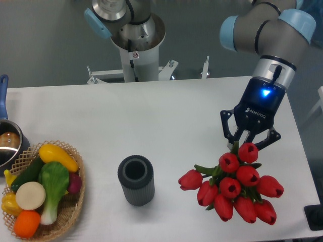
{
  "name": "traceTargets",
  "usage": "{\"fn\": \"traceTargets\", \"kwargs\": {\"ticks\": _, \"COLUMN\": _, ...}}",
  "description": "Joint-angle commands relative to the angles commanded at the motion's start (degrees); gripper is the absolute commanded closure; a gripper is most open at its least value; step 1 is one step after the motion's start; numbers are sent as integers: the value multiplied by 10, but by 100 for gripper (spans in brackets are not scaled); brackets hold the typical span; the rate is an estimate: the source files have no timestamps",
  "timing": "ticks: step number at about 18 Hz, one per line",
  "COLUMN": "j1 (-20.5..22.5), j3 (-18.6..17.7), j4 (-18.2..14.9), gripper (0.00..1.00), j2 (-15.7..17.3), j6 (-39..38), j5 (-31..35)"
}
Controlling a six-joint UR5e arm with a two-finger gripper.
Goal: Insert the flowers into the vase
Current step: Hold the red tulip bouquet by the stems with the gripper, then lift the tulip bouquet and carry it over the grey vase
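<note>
The flowers [237,189], a bunch of red tulips with green leaves, are at the right of the white table with the buds pointing to the front. My gripper [244,142] is at the stem end of the bunch, fingers closed in on the stems, which are hidden under it. The vase [136,180], dark grey and ribbed, stands upright and empty near the front middle, well to the left of the flowers and the gripper.
A wicker basket [75,201] with colourful vegetables sits at the front left. A steel pot [7,143] with a blue handle is at the left edge. The robot's base column [135,45] stands at the back. A dark object [315,218] is at the right front edge.
</note>
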Motion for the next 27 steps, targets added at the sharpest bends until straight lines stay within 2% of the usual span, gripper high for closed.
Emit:
{"fn": "traceTargets", "kwargs": {"ticks": 9, "j1": -4, "j3": 2, "j4": 1, "gripper": 86, "j2": 0, "j6": 0, "j5": -4}}
{"fn": "traceTargets", "kwargs": {"ticks": 13, "j1": -6, "j3": 1, "j4": 1, "gripper": 85, "j2": -6, "j6": 1, "j5": -108}}
{"fn": "traceTargets", "kwargs": {"ticks": 17, "j1": -11, "j3": -1, "j4": 1, "gripper": 85, "j2": -10, "j6": 3, "j5": -169}}
{"fn": "traceTargets", "kwargs": {"ticks": 19, "j1": -11, "j3": -6, "j4": 1, "gripper": 86, "j2": -22, "j6": 29, "j5": -225}}
{"fn": "traceTargets", "kwargs": {"ticks": 23, "j1": -17, "j3": -75, "j4": 1, "gripper": 86, "j2": -23, "j6": 154, "j5": -327}}
{"fn": "traceTargets", "kwargs": {"ticks": 27, "j1": -18, "j3": -111, "j4": 1, "gripper": 86, "j2": -19, "j6": 198, "j5": -402}}
